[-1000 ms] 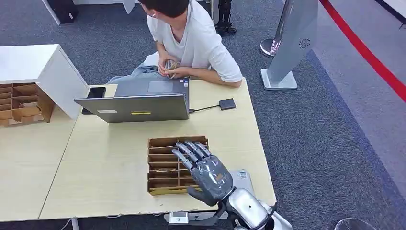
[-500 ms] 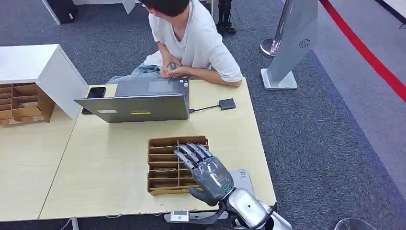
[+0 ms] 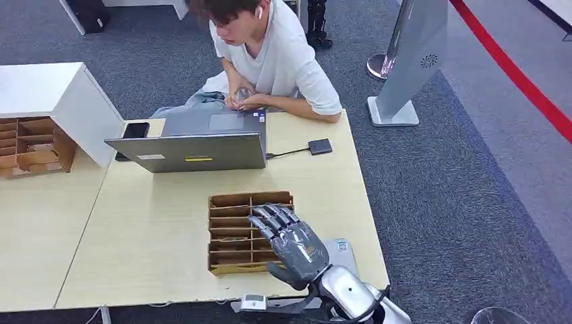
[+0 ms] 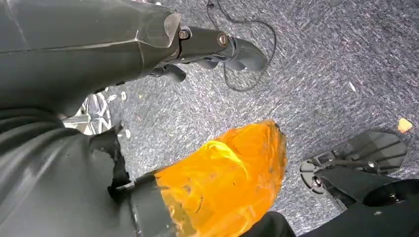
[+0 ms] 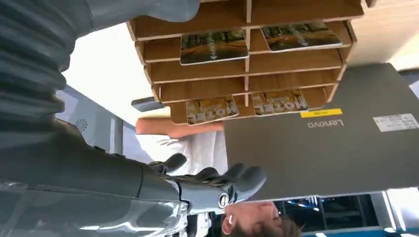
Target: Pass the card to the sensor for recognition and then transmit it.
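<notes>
A wooden card rack [image 3: 229,201] with several slots lies on the light table [image 3: 155,229] near its front edge. My right hand [image 3: 293,243] hovers over the rack's right half, fingers spread and bent slightly down, holding nothing. In the right wrist view, printed cards [image 5: 213,45] lie in several slots of the rack [image 5: 247,79], beyond my right hand's fingers [image 5: 217,182]. A small dark box on a cable [image 3: 320,146] sits to the right of the laptop [image 3: 195,152]. My left hand [image 4: 123,44] hangs over the carpet with nothing in it.
A person [image 3: 283,61] sits behind the laptop at the far side of the table. A phone [image 3: 135,130] lies by the laptop's left corner. A second wooden rack [image 3: 34,145] and a white cabinet [image 3: 47,88] stand at the left. A grey flat device [image 3: 340,250] lies beside my right wrist.
My right hand has sunk a little toward the rack and its fingers have curled downward. The person has turned their head toward the laptop.
</notes>
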Controlling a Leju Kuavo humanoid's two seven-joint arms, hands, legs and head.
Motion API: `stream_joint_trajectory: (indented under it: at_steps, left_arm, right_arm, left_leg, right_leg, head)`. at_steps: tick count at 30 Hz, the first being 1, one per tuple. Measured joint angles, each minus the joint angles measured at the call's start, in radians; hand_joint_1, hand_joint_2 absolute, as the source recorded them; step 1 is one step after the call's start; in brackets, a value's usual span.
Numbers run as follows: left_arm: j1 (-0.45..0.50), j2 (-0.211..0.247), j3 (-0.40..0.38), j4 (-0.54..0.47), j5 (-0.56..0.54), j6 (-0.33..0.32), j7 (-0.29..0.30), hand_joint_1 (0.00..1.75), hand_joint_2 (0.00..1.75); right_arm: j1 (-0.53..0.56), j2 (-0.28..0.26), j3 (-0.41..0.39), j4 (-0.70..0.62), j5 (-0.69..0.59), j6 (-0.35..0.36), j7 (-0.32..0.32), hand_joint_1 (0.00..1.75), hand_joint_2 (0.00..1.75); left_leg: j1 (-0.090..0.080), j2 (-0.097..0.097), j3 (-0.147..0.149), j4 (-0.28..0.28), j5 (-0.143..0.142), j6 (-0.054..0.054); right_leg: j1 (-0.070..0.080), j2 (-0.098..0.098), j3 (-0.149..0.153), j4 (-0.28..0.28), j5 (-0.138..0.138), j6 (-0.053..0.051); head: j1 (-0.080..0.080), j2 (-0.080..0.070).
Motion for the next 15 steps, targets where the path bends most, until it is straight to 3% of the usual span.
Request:
stream_joint_trajectory:
  at_steps: [15]
  left_arm:
    - [-0.002, -0.001, 0.0, 0.0, -0.003, -0.001, 0.0, 0.0, 0.0]
  right_arm:
    - [-0.01, 0.01, -0.002, 0.025, -0.003, 0.003, 0.002, 0.28, 1.75]
  left_leg:
    - [0.0, 0.0, 0.0, 0.0, 0.0, 0.0]
  right_leg:
    - [0.0, 0.0, 0.0, 0.0, 0.0, 0.0]
  head:
    - [0.0, 0.0]
